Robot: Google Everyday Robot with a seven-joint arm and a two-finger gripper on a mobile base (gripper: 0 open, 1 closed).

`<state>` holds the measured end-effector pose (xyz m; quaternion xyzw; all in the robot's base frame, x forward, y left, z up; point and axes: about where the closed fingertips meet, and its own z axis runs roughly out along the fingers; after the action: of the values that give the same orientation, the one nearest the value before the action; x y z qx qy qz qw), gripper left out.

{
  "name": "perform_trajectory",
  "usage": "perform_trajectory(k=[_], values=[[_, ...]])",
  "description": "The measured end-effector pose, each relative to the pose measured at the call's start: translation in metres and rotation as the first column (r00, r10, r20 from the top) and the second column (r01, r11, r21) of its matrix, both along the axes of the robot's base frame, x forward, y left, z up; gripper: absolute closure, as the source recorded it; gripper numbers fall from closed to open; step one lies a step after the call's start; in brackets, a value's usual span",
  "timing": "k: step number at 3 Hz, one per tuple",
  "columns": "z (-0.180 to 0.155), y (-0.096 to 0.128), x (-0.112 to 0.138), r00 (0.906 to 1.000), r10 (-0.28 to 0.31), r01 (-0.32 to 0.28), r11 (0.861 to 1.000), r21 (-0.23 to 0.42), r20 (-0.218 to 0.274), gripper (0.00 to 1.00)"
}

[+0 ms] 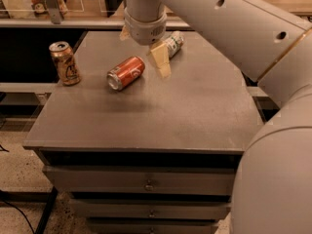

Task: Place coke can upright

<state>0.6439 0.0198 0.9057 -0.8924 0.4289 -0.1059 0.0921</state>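
The coke can (126,73), orange-red with silver ends, lies on its side on the grey table (146,116), left of the middle, its silver end facing the front left. My gripper (144,54) hangs from the wrist above the table's back half, just right of and behind the can, not touching it. One tan finger (160,61) points down beside the can's far end. A bit of the other finger (124,33) shows at the wrist's left side. The fingers stand apart and hold nothing.
A tan-gold can (65,62) stands upright near the table's left edge. A white-and-green can (172,43) lies on its side at the back, behind the tan finger. Drawers (146,182) sit below the table top. My arm (273,106) fills the right side.
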Motion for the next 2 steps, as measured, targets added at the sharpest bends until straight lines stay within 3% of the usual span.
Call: perform_trajectory(k=[1,2], values=[[-0.0169,0.0237,-0.0046,0.9964,0.077,-0.076,0.997,0.020,-0.035,0.00],[-0.0169,0.0237,-0.0045,0.9964,0.077,-0.076,0.997,0.020,-0.035,0.00]])
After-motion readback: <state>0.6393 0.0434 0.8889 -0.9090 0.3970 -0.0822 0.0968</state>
